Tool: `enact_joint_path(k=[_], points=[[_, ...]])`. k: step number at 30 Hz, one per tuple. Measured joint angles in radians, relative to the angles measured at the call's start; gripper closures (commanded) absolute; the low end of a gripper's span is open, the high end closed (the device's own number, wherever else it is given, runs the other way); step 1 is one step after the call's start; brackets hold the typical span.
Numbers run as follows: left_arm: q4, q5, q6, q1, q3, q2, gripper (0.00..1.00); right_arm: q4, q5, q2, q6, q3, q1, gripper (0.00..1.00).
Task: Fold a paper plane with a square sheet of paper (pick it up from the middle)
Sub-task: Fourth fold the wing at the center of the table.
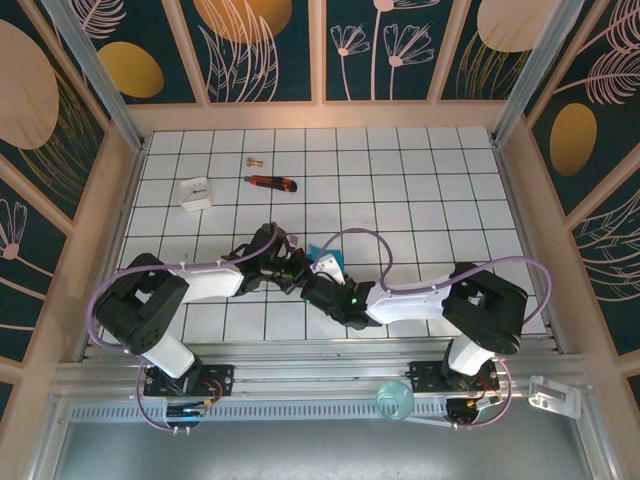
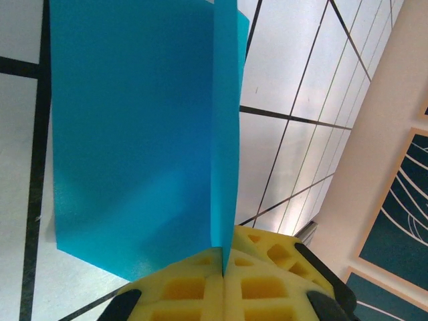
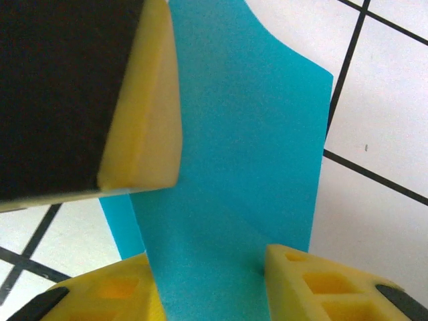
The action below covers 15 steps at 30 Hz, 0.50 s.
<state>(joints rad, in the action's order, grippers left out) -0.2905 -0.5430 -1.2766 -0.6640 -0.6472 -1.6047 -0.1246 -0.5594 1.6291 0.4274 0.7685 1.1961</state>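
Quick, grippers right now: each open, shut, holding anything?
Left gripper: shut on the square sheet of paper.
Right gripper: open, straddling that paper, not clamped.

On the white, black-gridded table [image 1: 400, 190], a small white square block [image 1: 195, 193] sits left of a red-and-black utility knife [image 1: 271, 183], a small brass-coloured screw [image 1: 252, 160] just beyond them.

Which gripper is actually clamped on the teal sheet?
The left gripper: its yellow pads meet on the teal sheet at its upright fold. The right gripper has its pads apart, with the sheet passing between them.
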Motion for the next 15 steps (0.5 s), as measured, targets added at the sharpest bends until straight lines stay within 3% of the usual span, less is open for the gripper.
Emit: enact_joint_path(k=[15], points=[[0.000, 0.000, 0.000, 0.000, -0.001, -0.013, 1.00, -0.009, -0.021, 0.037, 0.001, 0.034, 0.006, 0.74]])
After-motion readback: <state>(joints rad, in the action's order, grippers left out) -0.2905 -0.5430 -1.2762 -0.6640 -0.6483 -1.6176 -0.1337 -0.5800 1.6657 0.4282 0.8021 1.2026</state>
